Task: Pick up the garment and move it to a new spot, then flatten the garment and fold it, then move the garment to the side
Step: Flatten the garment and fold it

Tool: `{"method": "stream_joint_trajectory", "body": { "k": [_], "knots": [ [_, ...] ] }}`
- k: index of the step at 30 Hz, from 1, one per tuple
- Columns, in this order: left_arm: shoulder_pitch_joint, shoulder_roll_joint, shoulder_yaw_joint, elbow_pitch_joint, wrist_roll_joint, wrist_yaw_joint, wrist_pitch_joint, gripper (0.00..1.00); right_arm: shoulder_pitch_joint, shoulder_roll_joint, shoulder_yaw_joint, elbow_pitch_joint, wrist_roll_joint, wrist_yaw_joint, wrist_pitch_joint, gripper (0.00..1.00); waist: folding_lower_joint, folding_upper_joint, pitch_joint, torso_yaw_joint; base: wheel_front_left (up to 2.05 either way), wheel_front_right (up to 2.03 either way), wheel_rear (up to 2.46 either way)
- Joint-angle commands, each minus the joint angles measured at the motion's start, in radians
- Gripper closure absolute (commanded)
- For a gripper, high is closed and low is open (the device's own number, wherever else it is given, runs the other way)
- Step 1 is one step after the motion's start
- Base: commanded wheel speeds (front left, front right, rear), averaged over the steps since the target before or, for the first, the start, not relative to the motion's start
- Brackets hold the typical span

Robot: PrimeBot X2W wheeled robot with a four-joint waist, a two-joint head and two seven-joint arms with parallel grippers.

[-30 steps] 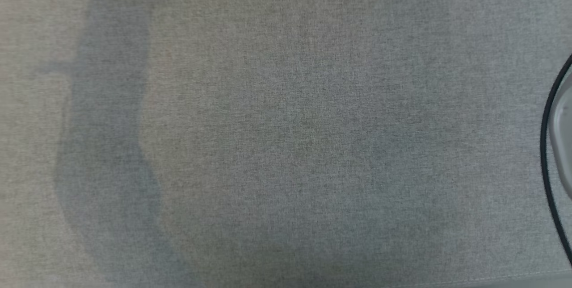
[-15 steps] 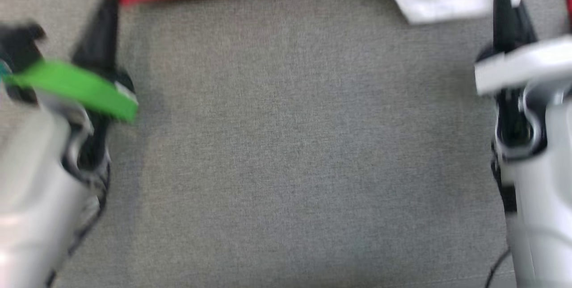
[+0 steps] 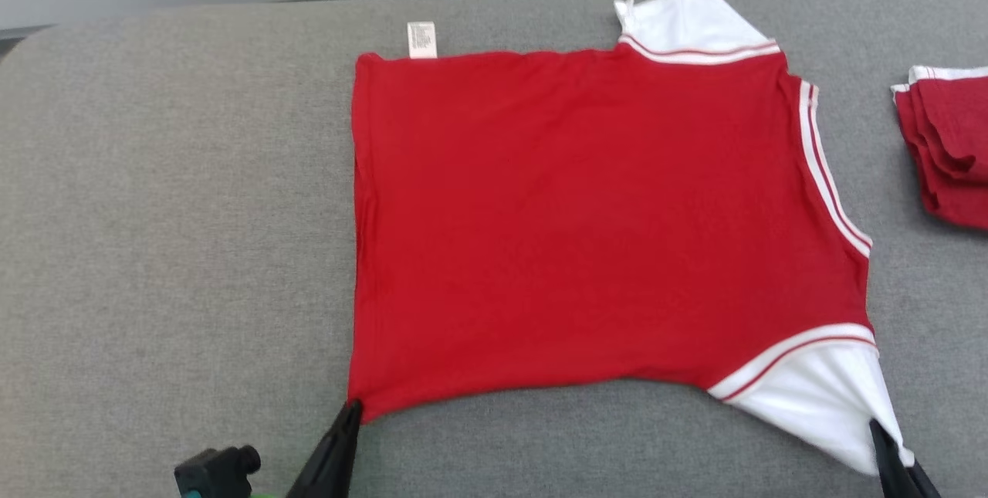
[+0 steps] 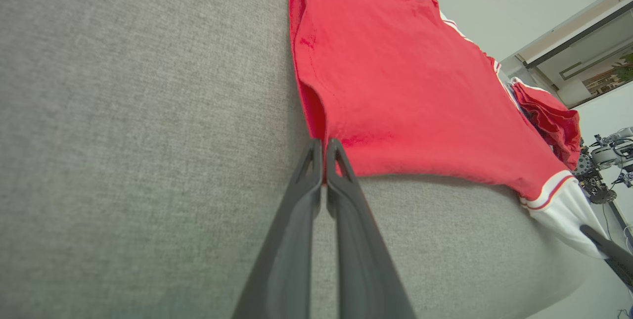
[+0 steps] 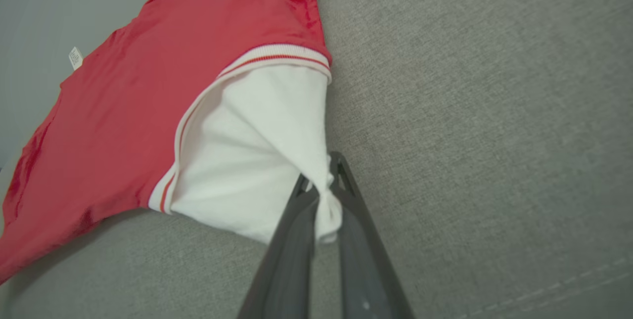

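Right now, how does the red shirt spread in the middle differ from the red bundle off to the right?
The spread shirt lies open and flat; the red bundle is folded into compact layers. The spread shirt is pinched at its near corner and sleeve by the jaws of the left gripper and right gripper; the red bundle lies untouched. Both are red with white trim.

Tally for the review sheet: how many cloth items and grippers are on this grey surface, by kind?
spread red garment: 1
folded red pile: 1
grippers, both pinching the spread garment's near edge: 2, left gripper and right gripper
Total: 4
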Motion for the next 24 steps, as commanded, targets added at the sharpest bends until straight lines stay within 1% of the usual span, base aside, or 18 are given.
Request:
{"method": "stream_joint_trajectory", "body": {
  "k": [1, 3, 5, 7, 8, 13, 17, 19, 22, 24],
  "knots": [
    [0.046, -0.012, 0.002, -0.024, 0.002, 0.011, -0.002, 1.00, 0.048, 0.010, -0.005, -0.015, 0.012, -0.002, -0.005, 1.00, 0.0001, 0.0000, -0.083, 0.068, 0.00, 0.00, 0.00],
    [0.096, -0.026, -0.012, -0.058, -0.008, 0.016, -0.002, 1.00, 0.088, 0.019, 0.003, -0.031, 0.020, -0.001, 0.001, 1.00, 0.0001, 0.0000, -0.076, 0.072, 0.00, 0.00, 0.00],
    [0.113, -0.037, -0.012, -0.081, -0.021, 0.016, -0.003, 1.00, 0.094, 0.017, 0.003, -0.033, 0.004, -0.001, 0.003, 1.00, 0.0001, 0.0000, -0.066, 0.072, 0.00, 0.00, 0.00],
    [0.107, -0.055, -0.014, -0.088, -0.046, 0.002, 0.007, 1.00, 0.074, 0.023, -0.002, -0.021, 0.011, -0.001, 0.010, 1.00, 0.0001, 0.0000, -0.065, 0.074, 0.00, 0.00, 0.00],
    [0.093, -0.058, -0.016, -0.091, -0.049, -0.004, 0.018, 1.00, 0.062, 0.016, -0.003, -0.015, 0.006, -0.001, 0.021, 1.00, 0.0001, 0.0000, -0.066, 0.074, 0.00, 0.00, 0.00],
    [0.024, -0.046, 0.005, -0.111, -0.062, 0.006, 0.054, 1.00, -0.014, -0.019, -0.024, -0.041, 0.002, -0.001, 0.063, 1.00, 0.0001, 0.0000, -0.060, 0.066, 0.00, 0.00, 0.00],
    [-0.050, -0.023, 0.034, -0.155, -0.080, 0.017, 0.097, 1.00, -0.101, -0.056, -0.038, -0.121, 0.024, -0.001, 0.141, 1.00, 0.0001, 0.0000, -0.028, 0.051, 0.00, 0.00, 0.00],
    [-0.089, -0.016, 0.040, -0.174, -0.086, 0.023, 0.129, 1.00, -0.150, -0.071, -0.046, -0.153, 0.032, -0.001, 0.199, 1.00, 0.0001, 0.0000, -0.010, 0.044, 0.00, 0.00, 0.00],
    [-0.166, -0.004, 0.046, -0.174, -0.071, 0.043, 0.175, 1.00, -0.234, -0.089, -0.065, -0.169, 0.013, -0.001, 0.289, 1.00, 0.0001, 0.0000, 0.015, 0.038, 0.00, 0.00, 0.00],
    [-0.210, -0.008, 0.042, -0.160, -0.070, 0.052, 0.204, 1.00, -0.284, -0.088, -0.068, -0.164, 0.000, -0.001, 0.346, 1.00, 0.0001, 0.0000, 0.027, 0.037, 0.00, 0.00, 0.00]
  ]
}}
